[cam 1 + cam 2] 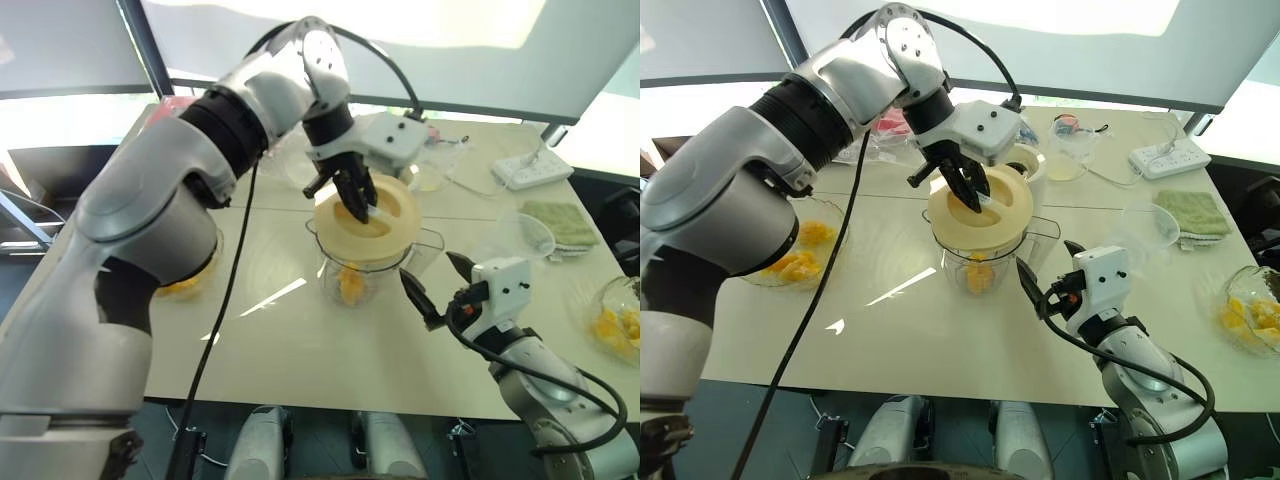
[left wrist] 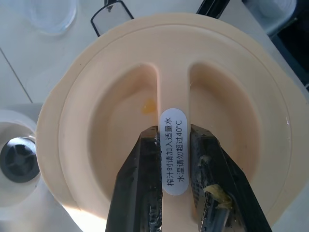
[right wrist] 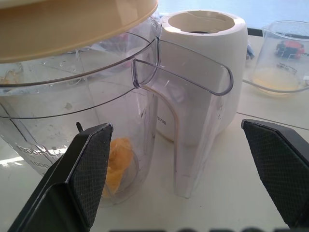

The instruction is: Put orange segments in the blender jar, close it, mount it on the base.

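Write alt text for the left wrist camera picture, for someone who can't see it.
The left gripper, its two black fingers shut on the raised centre ridge of a round pale-yellow lid, seen from above. A white sticker with printed text runs along the ridge, and the cream-white base with its dark socket sits beside the lid.

We see bare table at lower centre, free to pass. The lid is held just above the blender jar at centre; the base crowds just behind.
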